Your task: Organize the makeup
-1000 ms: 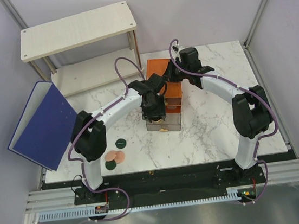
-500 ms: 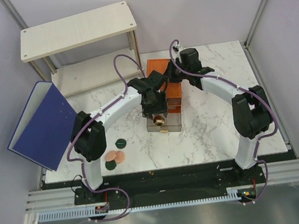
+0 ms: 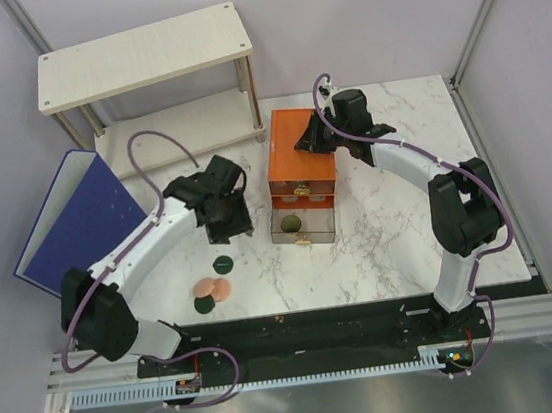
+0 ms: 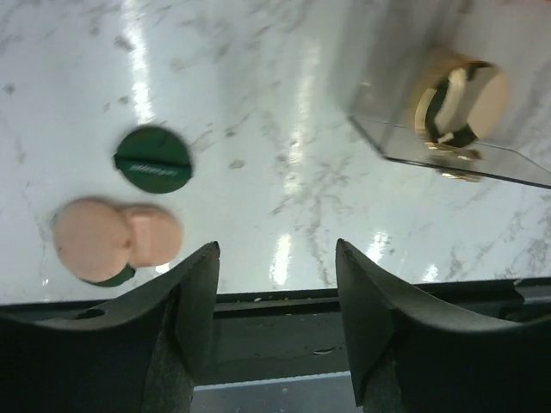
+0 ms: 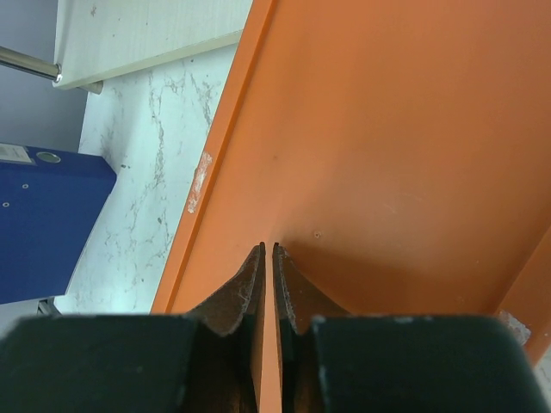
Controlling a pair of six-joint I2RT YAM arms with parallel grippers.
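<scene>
A gold-rimmed jar (image 4: 456,103) sits in the clear drawer (image 3: 304,226), which stands pulled out at the foot of the orange drawer box (image 3: 299,158). It is the only cosmetic we can see put away. Four pieces lie loose on the table (image 3: 389,223), near its front edge. One is a dark green compact (image 4: 154,159) on its own. Just beside it are two peach discs (image 4: 90,239), touching each other, with a second dark green compact (image 4: 112,276) partly tucked under them.

The left end effector (image 4: 275,258) hangs above the bare marble between the loose pieces and the drawer, its fingers spread wide and holding nothing. The right end effector (image 5: 266,249) is nearly closed, gripping nothing, over the flat top of the orange box, apparently steadying it.

We judge the job to be early: one item stowed, four to collect, the drawer yet to be pushed in. A blue binder (image 3: 78,231) leans at the table's left edge.
</scene>
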